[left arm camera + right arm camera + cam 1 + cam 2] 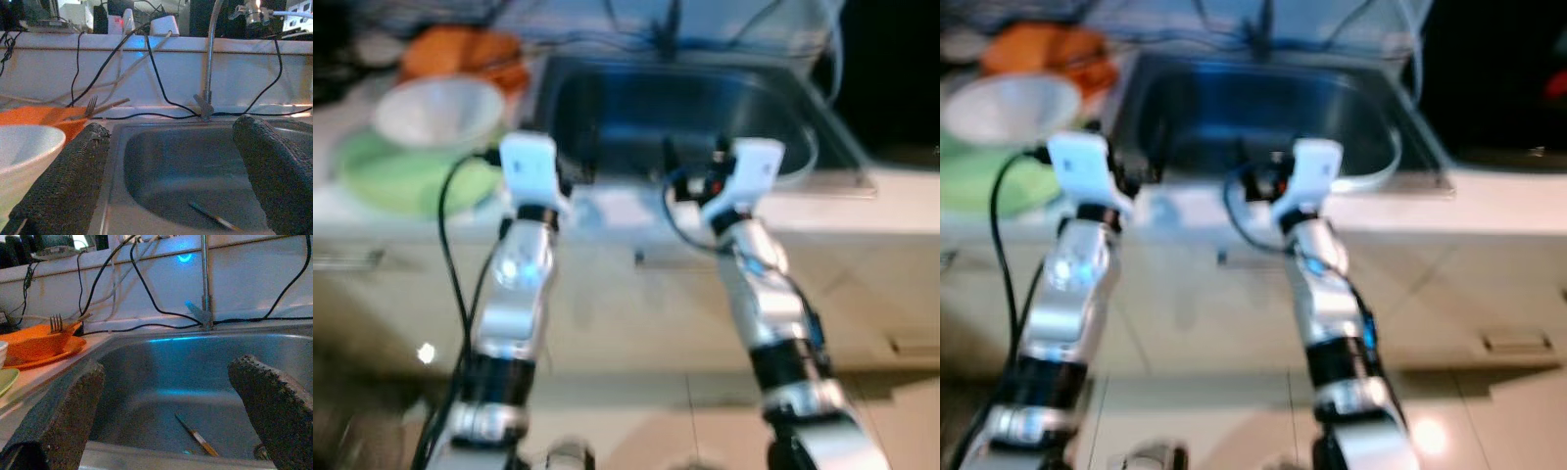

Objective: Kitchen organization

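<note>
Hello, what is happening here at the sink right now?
The robot stands in front of a steel sink with both arms raised toward it. The left claw and the right claw are both open and hold nothing. A thin utensil lies on the sink bottom. On the counter to the robot's left are a white bowl, a green plate and an orange dish with a fork.

Both head views are blurred, so the dishes (431,127) at upper left stay vague. The thin utensil (196,434) in the sink (146,382) is too small to identify, and the tap (210,58) runs off the top edge.
</note>
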`<state>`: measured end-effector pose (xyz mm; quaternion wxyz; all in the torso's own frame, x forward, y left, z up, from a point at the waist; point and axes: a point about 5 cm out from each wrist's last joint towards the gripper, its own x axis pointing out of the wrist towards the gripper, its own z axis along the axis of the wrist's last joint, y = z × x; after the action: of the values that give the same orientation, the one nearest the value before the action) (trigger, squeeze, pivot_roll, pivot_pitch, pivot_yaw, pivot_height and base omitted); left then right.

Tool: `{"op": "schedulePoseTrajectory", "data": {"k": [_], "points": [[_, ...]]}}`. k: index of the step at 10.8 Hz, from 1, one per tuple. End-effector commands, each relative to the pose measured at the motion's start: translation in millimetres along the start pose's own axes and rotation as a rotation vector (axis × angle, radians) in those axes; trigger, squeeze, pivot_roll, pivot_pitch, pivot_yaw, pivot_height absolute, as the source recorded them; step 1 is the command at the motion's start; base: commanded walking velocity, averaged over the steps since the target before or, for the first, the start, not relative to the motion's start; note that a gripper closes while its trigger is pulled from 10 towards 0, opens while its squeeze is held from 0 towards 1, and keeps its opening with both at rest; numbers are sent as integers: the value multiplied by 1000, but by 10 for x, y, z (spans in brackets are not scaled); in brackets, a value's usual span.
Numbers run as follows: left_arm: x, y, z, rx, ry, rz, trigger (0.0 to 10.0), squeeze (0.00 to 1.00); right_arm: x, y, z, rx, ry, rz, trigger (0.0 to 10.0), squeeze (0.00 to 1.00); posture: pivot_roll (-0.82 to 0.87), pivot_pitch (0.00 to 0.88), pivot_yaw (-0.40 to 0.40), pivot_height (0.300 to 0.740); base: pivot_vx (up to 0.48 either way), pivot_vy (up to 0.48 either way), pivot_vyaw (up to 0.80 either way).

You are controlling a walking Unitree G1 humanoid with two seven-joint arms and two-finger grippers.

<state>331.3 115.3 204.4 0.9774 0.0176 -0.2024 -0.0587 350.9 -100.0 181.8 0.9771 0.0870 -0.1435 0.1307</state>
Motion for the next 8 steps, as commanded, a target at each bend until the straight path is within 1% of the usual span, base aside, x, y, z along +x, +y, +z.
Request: {"op": "schedulePoseTrajectory", "data": {"k": [1, 5, 7, 8], "points": [[5, -11, 51, 8, -27, -13, 10000, 0, 0, 7, 30, -4, -18, 3, 10000, 0, 75, 111, -64, 740, 0, 0, 794], [13, -17, 76, 10, -36, -18, 10000, 0, -9, 14, 20, 9, -16, 5, 10000, 0, 77, 112, -64, 740, 0, 0, 794], [17, 2, 86, 10, -37, -12, 10000, 0, -6, -2, 15, 30, -10, -10, 10000, 0, 78, 114, -64, 740, 0, 0, 0], [17, 5, 88, 11, -36, -10, 10000, 0, -7, -1, 12, 23, -7, -8, 10000, 0, 79, 115, -64, 740, 0, 0, 0]]}}
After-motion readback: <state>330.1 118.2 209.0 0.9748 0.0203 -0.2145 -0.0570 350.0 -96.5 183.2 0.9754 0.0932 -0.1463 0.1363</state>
